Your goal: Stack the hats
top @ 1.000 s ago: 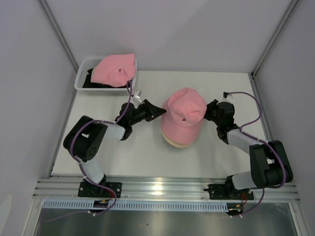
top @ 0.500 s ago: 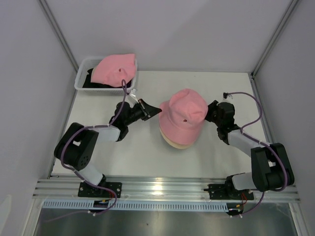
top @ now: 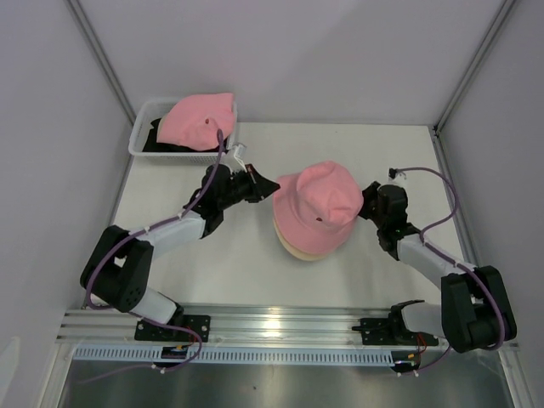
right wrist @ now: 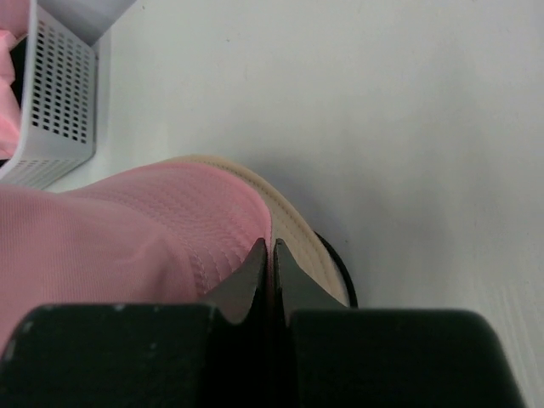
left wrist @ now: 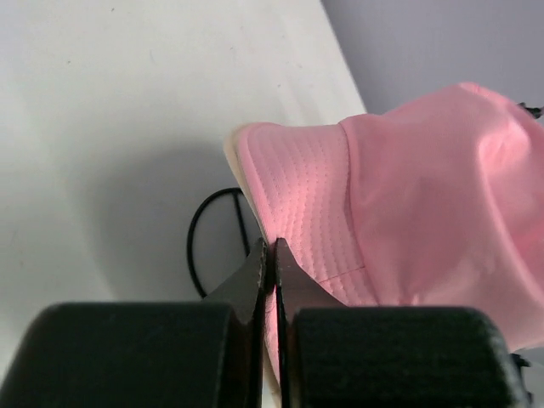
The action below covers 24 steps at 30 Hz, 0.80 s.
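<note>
At the middle of the bench (top: 221, 263), a pink hat (top: 319, 202) caps a cream hat (top: 306, 252), its brim pinched by the closed left fingers (left wrist: 252, 280) and right fingers (right wrist: 246, 276); a second pink hat (top: 195, 121) tops the far-left basket (top: 138, 138).

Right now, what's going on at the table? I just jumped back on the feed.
Both arms are working on one hat. The left gripper and the right gripper are each shut on the brim of the pink hat, on opposite sides. It sits over a cream hat on the black wire stand mid-table. A second pink hat lies in the white basket at the far left, so stacking isn't finished.
</note>
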### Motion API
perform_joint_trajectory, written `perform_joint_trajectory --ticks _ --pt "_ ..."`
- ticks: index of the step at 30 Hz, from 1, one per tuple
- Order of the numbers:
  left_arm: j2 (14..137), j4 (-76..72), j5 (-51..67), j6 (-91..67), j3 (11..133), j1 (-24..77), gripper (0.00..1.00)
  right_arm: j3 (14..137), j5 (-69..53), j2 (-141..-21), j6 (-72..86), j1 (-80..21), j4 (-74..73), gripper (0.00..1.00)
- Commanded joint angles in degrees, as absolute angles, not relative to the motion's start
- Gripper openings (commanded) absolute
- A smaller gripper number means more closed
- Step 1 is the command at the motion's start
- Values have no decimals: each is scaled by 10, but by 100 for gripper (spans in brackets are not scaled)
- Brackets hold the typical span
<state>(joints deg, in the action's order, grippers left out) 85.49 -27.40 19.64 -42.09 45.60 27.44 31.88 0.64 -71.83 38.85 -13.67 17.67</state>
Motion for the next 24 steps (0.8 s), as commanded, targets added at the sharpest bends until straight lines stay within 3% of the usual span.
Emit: perform_joint_trajectory --ticks 1,10,16,18,20,21,24 --pt "859 -240 123 -360 480 293 1 288 67 -745 382 -147 213 0" --pt "897 -231 50 -360 476 298 1 316 124 -894 369 -206 242 0" --pt "909 -281 51 -344 452 297 1 307 151 -887 367 -206 247 0" --pt "913 -291 67 -339 453 297 1 319 145 -861 357 -201 230 7" --pt "918 -294 77 -335 460 298 0 339 137 -834 346 -186 188 23" --pt "918 -290 77 -330 465 297 1 347 119 -804 343 -175 172 40" --pt "927 -287 78 -326 474 296 1 392 85 -743 320 -125 100 69"
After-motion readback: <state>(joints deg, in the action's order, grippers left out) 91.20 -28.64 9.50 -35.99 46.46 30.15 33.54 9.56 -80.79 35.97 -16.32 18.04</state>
